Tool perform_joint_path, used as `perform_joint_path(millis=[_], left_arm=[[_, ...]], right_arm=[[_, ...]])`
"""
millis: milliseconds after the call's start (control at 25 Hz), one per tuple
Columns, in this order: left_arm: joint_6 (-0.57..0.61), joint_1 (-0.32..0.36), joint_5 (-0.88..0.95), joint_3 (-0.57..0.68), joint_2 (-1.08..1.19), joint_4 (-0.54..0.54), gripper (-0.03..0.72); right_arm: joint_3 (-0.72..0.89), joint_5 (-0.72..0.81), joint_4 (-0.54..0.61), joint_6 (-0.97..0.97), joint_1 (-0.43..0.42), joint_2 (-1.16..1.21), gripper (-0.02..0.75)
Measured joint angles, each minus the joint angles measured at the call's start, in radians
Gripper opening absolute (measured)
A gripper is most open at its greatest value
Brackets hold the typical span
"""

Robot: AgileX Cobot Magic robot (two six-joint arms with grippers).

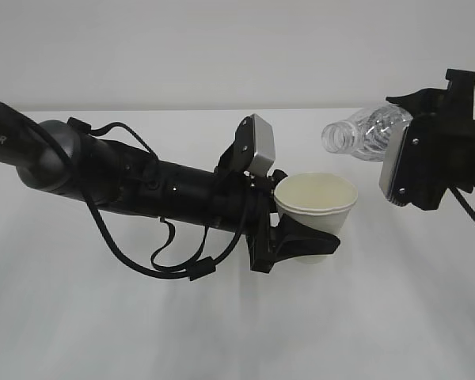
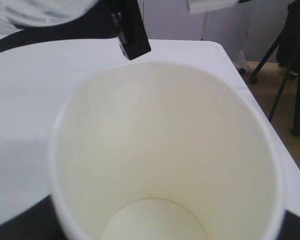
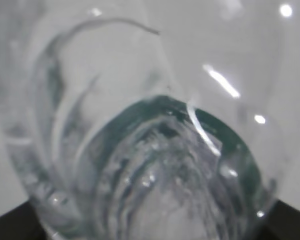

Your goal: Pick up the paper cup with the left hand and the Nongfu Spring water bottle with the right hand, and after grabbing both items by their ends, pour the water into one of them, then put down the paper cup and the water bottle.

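Two things hang above the white surface (image 1: pixel 222 332): the paper cup (image 1: pixel 315 206) and the Nongfu Spring water bottle (image 1: pixel 366 133). The cup stands upright, clamped low on its body by the left claw (image 1: pixel 305 241), its cream inside looking dry in the left wrist view. The bottle lies almost level, open mouth pointing left toward the cup and a little above its rim, apart from it. Its base end is gripped by the right claw (image 1: pixel 412 150), with clear ribbed plastic filling the right wrist view.
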Motion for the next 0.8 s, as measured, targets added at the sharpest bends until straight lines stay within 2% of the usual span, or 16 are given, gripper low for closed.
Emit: perform_joint_path(millis=[800], left_arm=[[0.000, 0.012, -0.063, 0.000, 0.000, 0.003, 0.449]], right_arm=[[0.000, 0.000, 0.002, -0.069, 0.000, 0.000, 0.501]])
